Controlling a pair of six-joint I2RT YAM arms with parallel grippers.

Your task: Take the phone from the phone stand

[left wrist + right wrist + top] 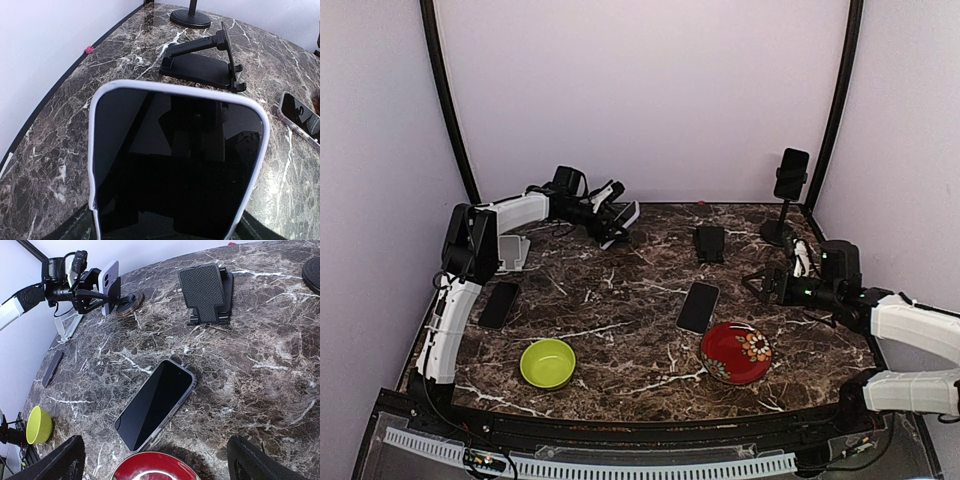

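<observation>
Phone in the white case sits between the fingers of my left claw, upright, with the dark screen facing my wrist. Honestly can't tell if the fingers are actually pinching it or just flanking it. The round phone stand is right beside it. A black folding stand sits further ahead. My right claw is spread wide and empty, with a second phone flat on the worktop ahead of it and a red bowl close by.
</observation>
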